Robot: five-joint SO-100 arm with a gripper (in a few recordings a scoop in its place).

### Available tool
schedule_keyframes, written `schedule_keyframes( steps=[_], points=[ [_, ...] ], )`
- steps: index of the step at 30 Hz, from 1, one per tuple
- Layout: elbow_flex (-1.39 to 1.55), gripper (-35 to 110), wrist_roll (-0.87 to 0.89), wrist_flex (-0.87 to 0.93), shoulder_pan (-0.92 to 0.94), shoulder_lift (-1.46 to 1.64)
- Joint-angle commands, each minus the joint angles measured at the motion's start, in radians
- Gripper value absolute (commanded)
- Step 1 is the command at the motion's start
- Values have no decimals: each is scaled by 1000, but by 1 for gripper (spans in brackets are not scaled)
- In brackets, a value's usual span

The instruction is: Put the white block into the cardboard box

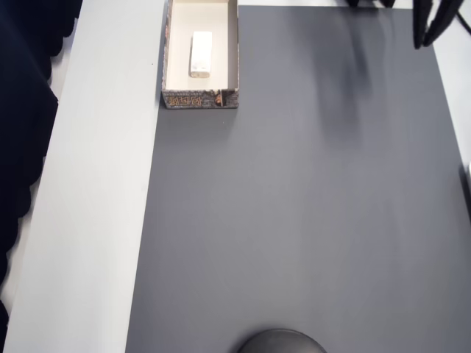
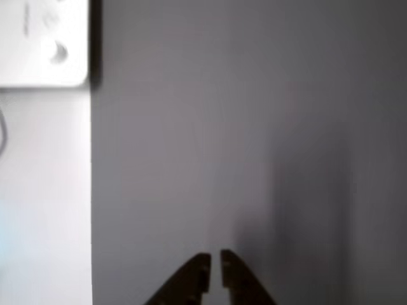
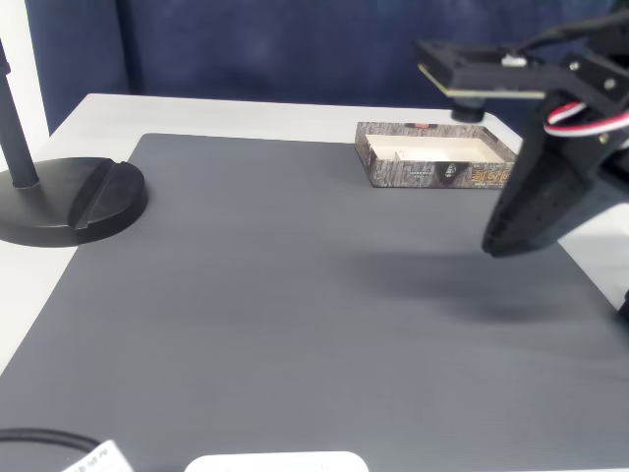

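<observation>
While the white block [image 1: 200,54] lies flat on the cream floor of the cardboard box [image 1: 232,51], roughly central and lengthwise along the box, the placing itself looks done, judging by how things lie. In the overhead view the box sits at the far left corner of the grey mat [image 1: 294,220], its patterned wall facing near. In the fixed view the box [image 3: 432,173] stands at the far side of the mat; the block inside it is too low behind the wall to make out there.

Gripper [image 2: 215,264]: wrist view shows the two dark fingertips nearly together, a thin slit between them, nothing held. It hangs above bare mat, well apart from the box. In the overhead view the dark fingers [image 1: 430,26] sit at the far right corner. In the fixed view the arm [image 3: 550,197] is up off the mat on the right.

Step in hand, my reading: retreat to rest. To do it well, keep the arm high and on the right side, away from the box, so no link clips the wall and shifts it. A black stand base [image 3: 74,197] sits at the left in the fixed view, well out of the way.
</observation>
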Motion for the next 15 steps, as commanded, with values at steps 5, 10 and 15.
schedule_keyframes(
  steps=[5, 10, 15],
  points=[
    [222, -2, 32, -95, 66, 265],
    [319, -2, 52, -98, 106, 380],
    [440, -2, 49, -98, 95, 517]
  ],
)
